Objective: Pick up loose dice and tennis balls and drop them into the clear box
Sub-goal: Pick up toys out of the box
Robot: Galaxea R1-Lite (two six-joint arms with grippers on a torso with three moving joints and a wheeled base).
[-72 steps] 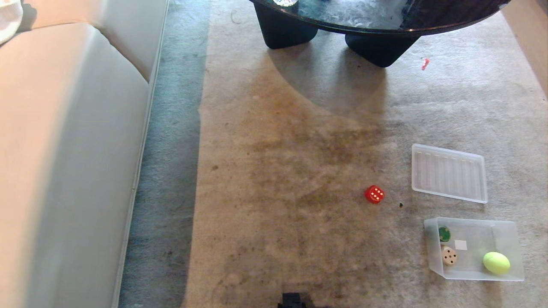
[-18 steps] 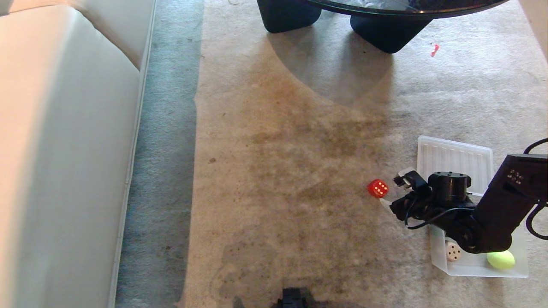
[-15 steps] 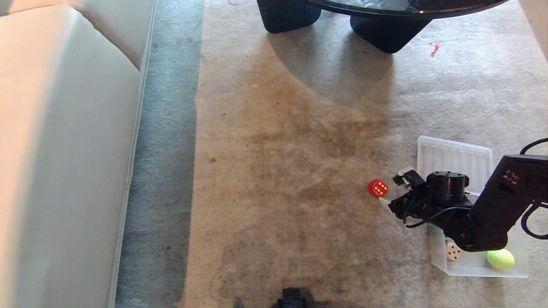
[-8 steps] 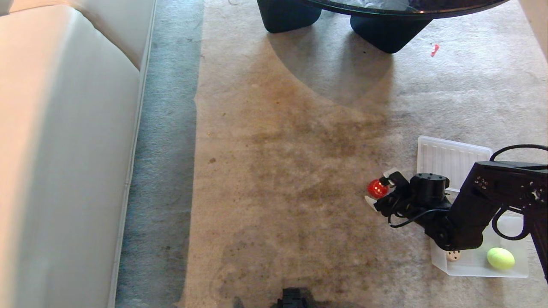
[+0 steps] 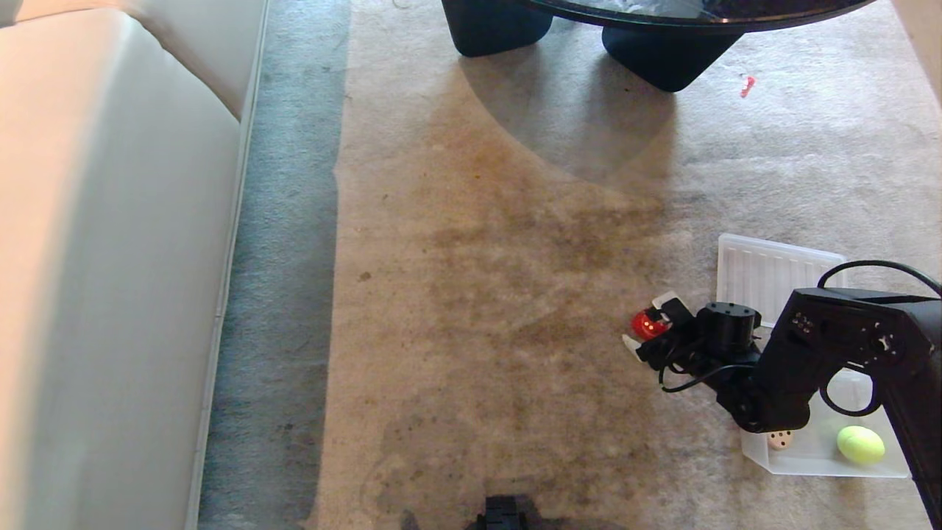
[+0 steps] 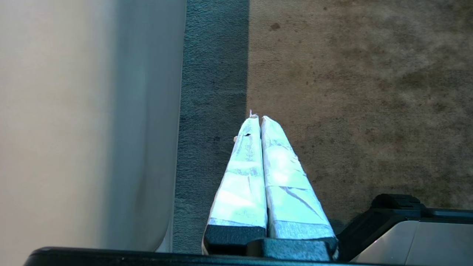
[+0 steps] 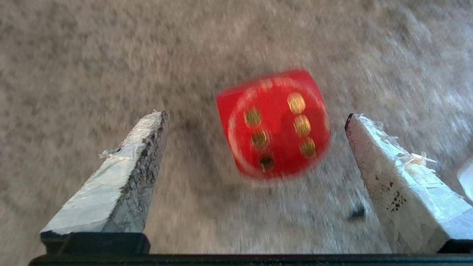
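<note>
The right gripper sits wide apart around the small red dotted die on the beige carpet, touching neither finger; the left gripper is closed.

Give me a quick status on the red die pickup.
Right gripper open, straddling red die, not gripping. Left gripper shut, parked. Die on carpet, nothing blocking.

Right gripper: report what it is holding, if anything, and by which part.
Nothing is held. The right gripper is open, its fingers either side of the red die on the carpet, clear of its faces. The left gripper is shut on nothing.
</note>
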